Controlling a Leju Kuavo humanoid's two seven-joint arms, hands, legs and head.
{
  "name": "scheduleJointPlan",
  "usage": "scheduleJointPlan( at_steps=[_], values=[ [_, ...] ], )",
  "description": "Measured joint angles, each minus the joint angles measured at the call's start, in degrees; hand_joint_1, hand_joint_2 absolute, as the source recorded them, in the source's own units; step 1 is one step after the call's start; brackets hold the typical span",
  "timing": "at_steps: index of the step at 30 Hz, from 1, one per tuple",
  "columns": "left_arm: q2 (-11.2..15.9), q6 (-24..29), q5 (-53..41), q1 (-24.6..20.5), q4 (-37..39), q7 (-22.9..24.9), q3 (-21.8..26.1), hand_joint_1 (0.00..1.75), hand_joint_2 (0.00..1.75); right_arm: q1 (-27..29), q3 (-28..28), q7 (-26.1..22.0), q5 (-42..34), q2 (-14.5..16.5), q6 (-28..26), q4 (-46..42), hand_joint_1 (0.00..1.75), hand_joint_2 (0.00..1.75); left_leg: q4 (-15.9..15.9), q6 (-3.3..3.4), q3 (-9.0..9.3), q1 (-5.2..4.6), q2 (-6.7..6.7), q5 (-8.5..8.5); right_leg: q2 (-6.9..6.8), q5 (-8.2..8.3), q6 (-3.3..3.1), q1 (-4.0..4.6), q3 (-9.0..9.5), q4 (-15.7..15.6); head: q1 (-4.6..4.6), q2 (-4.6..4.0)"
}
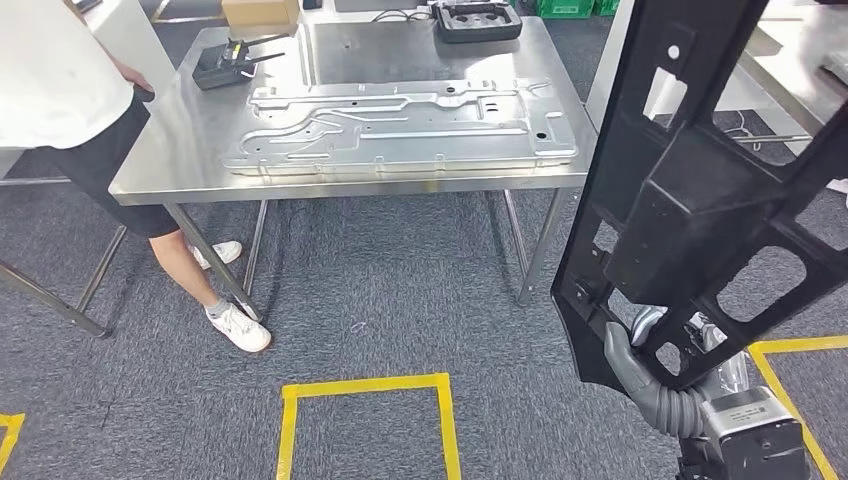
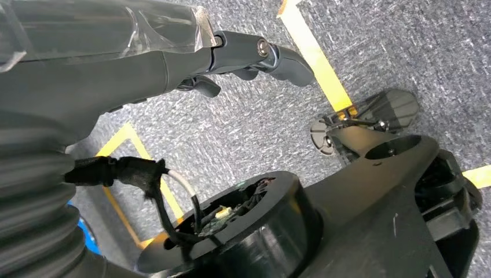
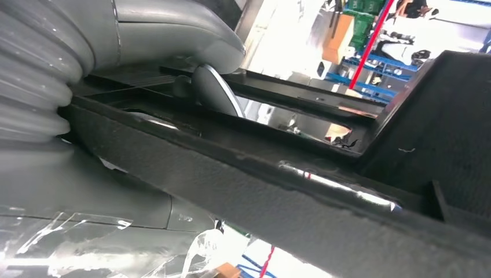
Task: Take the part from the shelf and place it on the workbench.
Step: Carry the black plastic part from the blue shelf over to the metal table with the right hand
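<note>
Right hand fingers grip the black part upright, off the desk — left hand holds nothing, fingers loosely extended. Watch it: the low one-handed hold could let the part tip, striking the metal panel.

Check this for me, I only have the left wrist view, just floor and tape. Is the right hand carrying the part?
Observer: Yes, the right hand grips the black part by its lower end and holds it upright.
Operator: Workbench in sight?
Observer: Ahead in the head view. The workbench carries a large metal panel.
Operator: Anyone near?
Observer: A person stands at its left end.
</note>
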Motion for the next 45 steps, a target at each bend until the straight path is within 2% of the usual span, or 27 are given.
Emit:
scheduleJointPlan(
  at_steps=[3,5,7,8,9,12,13,15,17,18,20,22,23,24,25,27,28,30,31,33,34,36,38,39,42,43,45],
  values=[
    [0.02,0.27,-0.04,0.24,0.00,0.08,0.00,0.00,1.75,-0.18,0.04,-0.01,0.02,0.02,0.01,-0.04,1.75,1.75,-0.47,1.38,2.49,-0.01,-0.08,-1.74,-0.30,0.73,0.08,0.11,-7.02,10.84,0.08,0.00],
    [0.02,0.70,-0.05,0.54,0.00,0.08,0.00,0.00,1.75,-0.17,0.04,0.01,0.03,0.01,0.01,-0.04,1.75,1.75,-0.50,1.77,4.12,-0.07,-0.35,-3.28,-0.30,-3.20,-0.07,0.56,-12.69,15.90,0.11,0.00],
    [0.02,0.85,-0.10,0.89,0.00,0.07,0.00,0.00,1.75,-0.15,0.06,0.04,0.04,0.01,0.03,-0.04,1.75,1.75,-0.51,1.81,6.22,-0.10,-0.71,-5.05,-0.30,-6.66,-0.25,0.95,-15.98,15.39,0.11,0.00],
    [0.02,0.85,-0.13,1.00,0.00,0.07,0.00,0.00,1.75,-0.15,0.07,0.06,0.08,0.01,0.06,-0.04,1.75,1.75,-0.51,1.74,7.42,-0.10,-0.84,-6.02,-0.31,-6.26,-0.40,1.07,-16.62,13.11,0.11,0.00],
    [0.02,0.85,-0.14,1.11,0.00,0.06,0.00,0.00,1.75,-0.15,0.08,0.10,0.16,0.01,0.11,-0.04,1.75,1.75,-0.57,1.61,8.44,-0.11,-0.92,-7.05,-0.39,-3.35,-0.65,1.19,-16.78,9.77,0.10,0.00],
    [0.02,0.86,-0.19,1.19,0.00,0.01,0.00,0.00,1.75,-0.18,0.23,0.51,0.44,-0.03,0.34,0.01,1.75,1.75,-1.13,0.83,11.52,-0.44,-0.98,-10.09,-0.75,8.23,-1.50,1.72,-16.15,1.44,0.08,0.00],
    [0.02,0.86,-0.21,1.15,0.00,-0.02,0.00,0.00,1.75,-0.20,0.28,0.64,0.48,-0.04,0.40,-0.01,1.75,1.75,-0.96,0.49,12.41,-0.62,-0.96,-10.23,-0.57,9.50,-1.82,1.83,-15.61,0.61,0.07,0.00],
    [0.08,0.85,-0.24,1.04,0.00,-0.04,0.00,0.00,1.75,-0.34,0.33,0.74,0.52,-0.04,0.46,-0.07,1.75,1.75,1.87,-0.20,12.17,-0.78,-0.84,-8.65,-0.18,9.09,-2.56,1.60,-13.73,0.29,-0.08,0.00],
    [0.17,0.85,-0.27,0.84,0.00,-0.05,-0.01,0.00,1.75,-0.49,0.37,0.75,0.55,-0.03,0.51,-0.10,1.75,1.75,9.17,-0.91,8.46,-0.65,-0.65,-6.53,-0.16,7.94,-3.31,1.27,-11.71,-0.11,-0.23,0.00],
    [0.22,0.85,-0.29,0.80,0.00,-0.06,-0.01,0.00,1.75,-0.53,0.42,0.75,0.55,-0.02,0.54,-0.10,1.75,1.75,12.73,-1.25,5.88,-0.46,-0.57,-6.94,-0.18,7.23,-3.55,1.21,-10.80,-0.25,-0.27,0.00],
    [0.23,0.58,-0.33,0.67,0.00,-0.13,0.01,0.00,1.75,-0.53,0.54,0.76,0.54,-0.01,0.57,-0.10,1.75,1.75,16.75,-1.78,1.18,-0.17,-0.53,-11.32,-0.09,5.57,-3.66,1.08,-8.87,-0.44,-0.32,0.00],
    [0.32,-0.60,-0.36,0.47,0.00,-0.12,0.10,0.00,1.75,-0.52,0.65,0.78,0.54,-0.01,0.58,-0.09,1.75,1.75,15.82,-2.18,-1.30,0.11,-0.48,-15.68,-0.04,3.82,-3.34,0.80,-6.64,-0.55,-0.32,0.00],
    [0.38,-1.22,-0.39,0.43,0.00,-0.08,0.19,0.00,1.75,-0.51,0.68,0.78,0.57,-0.01,0.57,-0.09,1.75,1.75,13.55,-2.37,-1.62,0.29,-0.44,-15.63,-0.06,2.97,-3.10,0.63,-5.55,-0.58,-0.32,0.00],
    [0.44,-1.56,-0.42,0.45,0.00,-0.03,0.28,0.00,1.75,-0.50,0.71,0.79,0.60,-0.01,0.57,-0.09,1.75,1.75,10.35,-2.54,-1.48,0.51,-0.40,-13.62,-0.08,2.14,-2.82,0.49,-4.54,-0.59,-0.32,0.00],
    [0.47,-1.62,-0.46,0.53,0.00,-0.01,0.37,0.00,1.75,-0.50,0.73,0.79,0.65,0.00,0.57,-0.09,1.75,1.75,7.18,-2.72,-1.12,0.68,-0.22,-9.99,-0.05,1.36,-2.46,0.43,-3.62,-0.54,-0.33,0.00],
    [0.51,-1.62,-0.55,0.59,0.00,0.08,0.52,0.00,1.75,-0.48,0.75,0.81,0.81,0.01,0.55,-0.14,1.75,1.75,3.16,-2.38,-0.18,0.59,0.32,-4.21,0.20,-0.16,-1.55,0.50,-2.18,-0.64,-0.30,0.00],
    [0.54,-1.62,-0.59,0.53,0.00,0.12,0.59,0.00,1.75,-0.46,0.75,0.83,0.91,0.01,0.54,-0.22,1.75,1.75,2.63,-1.88,0.28,0.44,0.54,-3.07,0.33,-0.59,-1.04,0.52,-1.51,-0.48,-0.26,0.00],
    [0.60,-1.62,-0.66,0.21,0.00,0.25,0.67,0.00,1.75,-0.41,0.75,0.86,1.09,0.01,0.50,-0.46,1.75,1.75,2.28,-0.51,1.66,0.24,0.48,-3.55,0.33,-0.46,-0.21,0.33,-1.02,0.77,-0.14,0.00],
    [0.62,-1.56,-0.69,0.10,0.00,0.30,0.70,0.00,1.75,-0.38,0.75,0.86,1.14,0.02,0.49,-0.55,1.75,1.75,2.07,0.12,2.43,0.25,0.41,-3.90,0.20,0.26,-0.01,0.24,-1.84,2.88,-0.09,0.00],
    [0.65,-1.24,-0.73,0.09,0.00,0.36,0.75,0.00,1.75,-0.33,0.76,0.85,1.23,0.03,0.45,-0.59,1.75,1.75,1.58,1.07,3.96,0.20,0.32,-4.57,-0.15,0.93,-0.02,0.34,-6.30,9.32,0.05,0.00],
    [0.66,-0.95,-0.75,0.19,0.00,0.34,0.77,0.00,1.75,-0.23,0.77,0.84,1.27,0.03,0.44,-0.59,1.75,1.75,1.29,1.41,4.62,0.10,0.28,-5.02,-0.25,0.22,-0.14,0.55,-9.29,12.78,0.10,0.00],
    [0.66,-0.56,-0.77,0.66,0.00,0.29,0.79,0.00,1.75,0.07,0.77,0.85,1.33,0.03,0.41,-0.58,1.75,1.75,0.58,1.72,6.32,-0.18,-0.01,-6.08,-0.30,-3.42,-0.50,1.10,-14.53,16.52,0.13,0.00],
    [0.66,-0.48,-0.78,1.20,0.00,0.22,0.80,0.00,1.75,0.25,0.78,0.84,1.33,0.03,0.41,-0.56,1.75,1.75,-0.21,1.81,8.74,-0.49,-0.37,-7.50,-0.29,-5.92,-1.23,1.87,-17.48,14.54,0.13,0.00],
    [0.66,-0.47,-0.79,1.37,0.00,0.20,0.80,0.00,1.75,0.26,0.78,0.82,1.33,0.03,0.41,-0.55,1.75,1.75,-0.61,1.82,10.03,-0.63,-0.48,-8.34,-0.29,-4.62,-1.82,2.34,-18.11,11.64,0.12,0.00],
    [0.52,-0.19,-0.83,1.57,0.04,0.19,0.82,0.00,1.75,0.36,0.85,0.78,1.29,0.04,0.41,-0.49,1.75,1.75,-1.60,1.67,13.08,-1.09,-0.68,-11.13,-0.20,9.43,-3.62,3.76,-18.29,1.72,0.09,-0.01],
    [0.49,-0.04,-0.84,1.56,0.06,0.19,0.83,0.00,1.75,0.39,0.87,0.76,1.26,0.04,0.41,-0.49,1.75,1.75,-2.06,1.53,14.21,-1.28,-0.73,-11.69,-0.09,12.33,-3.88,3.93,-17.98,0.23,0.08,-0.02],
    [0.60,0.11,-0.84,1.28,0.06,0.18,0.83,0.00,1.75,0.31,0.88,0.73,1.18,0.10,0.41,-0.51,1.75,1.75,-1.30,1.24,15.22,-1.65,-0.73,-11.13,0.14,11.58,-3.99,3.63,-16.62,-0.06,0.10,-0.02]
  ],
)
